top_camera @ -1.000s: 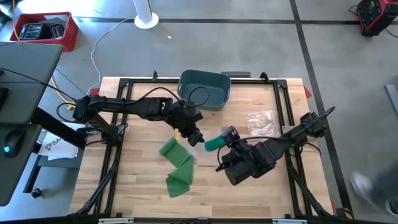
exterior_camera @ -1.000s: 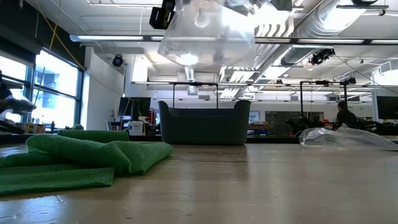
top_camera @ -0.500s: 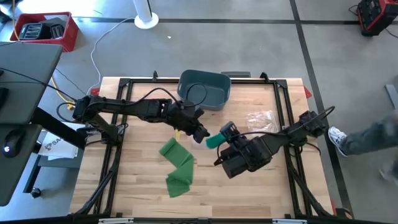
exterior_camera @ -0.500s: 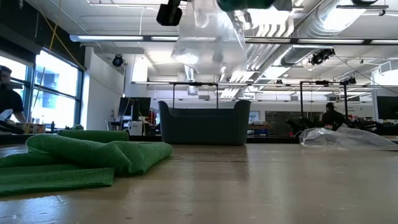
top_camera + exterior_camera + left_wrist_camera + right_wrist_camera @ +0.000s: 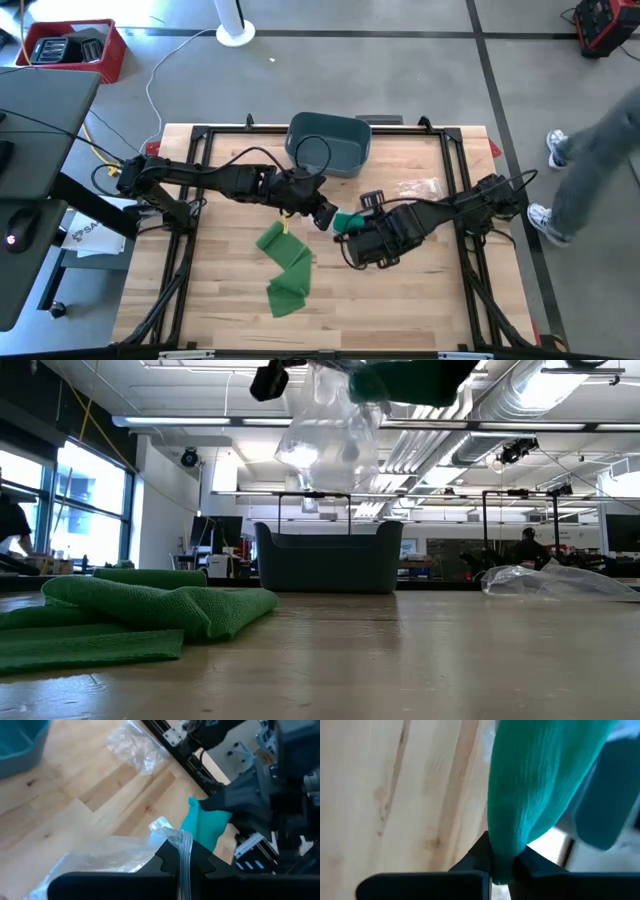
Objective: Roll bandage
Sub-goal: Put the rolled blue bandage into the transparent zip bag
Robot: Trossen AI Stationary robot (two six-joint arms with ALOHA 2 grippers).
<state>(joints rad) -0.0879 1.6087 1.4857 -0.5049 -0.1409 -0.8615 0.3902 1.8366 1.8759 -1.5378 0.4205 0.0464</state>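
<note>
Surface: your wooden bench (image 5: 420, 290) sits inside a black frame on a grey concrete floor.
Bandage: your teal bandage (image 5: 347, 221) is off the bench, near its middle, between the two arms; the right wrist view shows it as ribbed teal cloth (image 5: 540, 785) hanging past the fingers.
Right end effector: your right end effector (image 5: 352, 226) is clenched on one end of the teal bandage; in its wrist view the cloth is pinched where the two dark fingers meet.
Left end effector: your left end effector (image 5: 322, 214) is clenched on a clear plastic wrapper (image 5: 115, 857), just beside the bandage; the wrapper shows crumpled at its fingers, and in the low view it hangs high above the bench (image 5: 325, 425).
Green cloth: a folded green cloth (image 5: 285, 265) lies flat on the bench, nearer its front edge than both end effectors.
Bin: a dark teal bin (image 5: 330, 143) stands at the far edge of the bench, behind the left arm.
Loose plastic: a second piece of clear plastic (image 5: 420, 197) lies on the bench by the right arm.
Surroundings: a person's legs (image 5: 590, 160) show on the floor past the bench's right side; a red crate (image 5: 75, 48) sits on the floor at far left.
</note>
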